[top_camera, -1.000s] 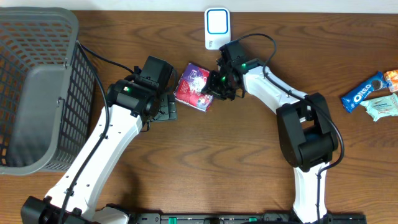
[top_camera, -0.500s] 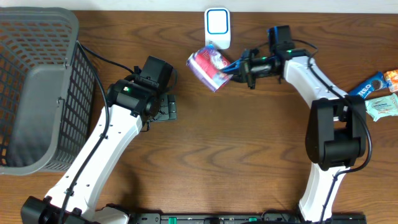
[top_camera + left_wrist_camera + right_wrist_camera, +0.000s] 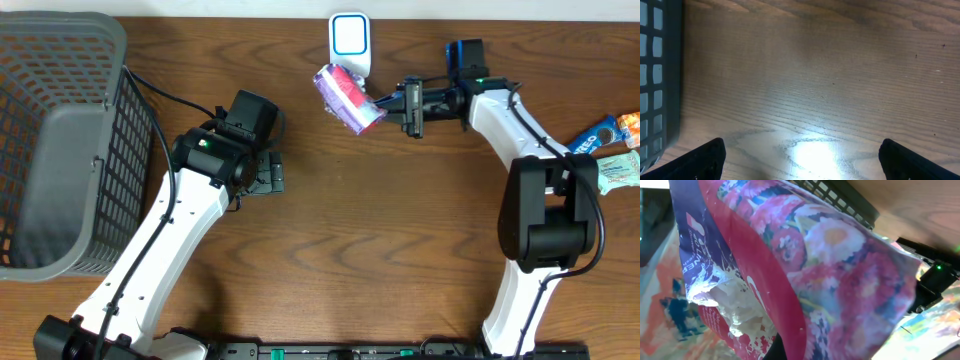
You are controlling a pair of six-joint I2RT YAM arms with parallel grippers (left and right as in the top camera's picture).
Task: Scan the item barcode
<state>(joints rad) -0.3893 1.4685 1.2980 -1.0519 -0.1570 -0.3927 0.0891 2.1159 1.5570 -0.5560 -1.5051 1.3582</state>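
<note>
Your right gripper (image 3: 384,104) is pinching the flowery pink-and-purple packet (image 3: 347,97) tight by one end, and the packet is sitting right at the white scanner (image 3: 349,42), overlapping its bottom edge from overhead. Your left gripper (image 3: 270,172) is hanging over bare wood near the basket (image 3: 60,40), jaws spread wide, gripping nothing.

Overhead: bright, even light from above; wooden table (image 3: 350,250) sharp edge to edge, soft short shadows hugging both arms. Left wrist view: white glare patch on wood midway between left gripper (image 3: 802,155) fingers (image 3: 707,157); fingers themselves dark, soft-edged silhouettes; grain dimmer, hazier beyond them. Right wrist view: flowered packet (image 3: 830,275) fills frame, too close, blurred, colours oversaturated, background washed out.
</note>
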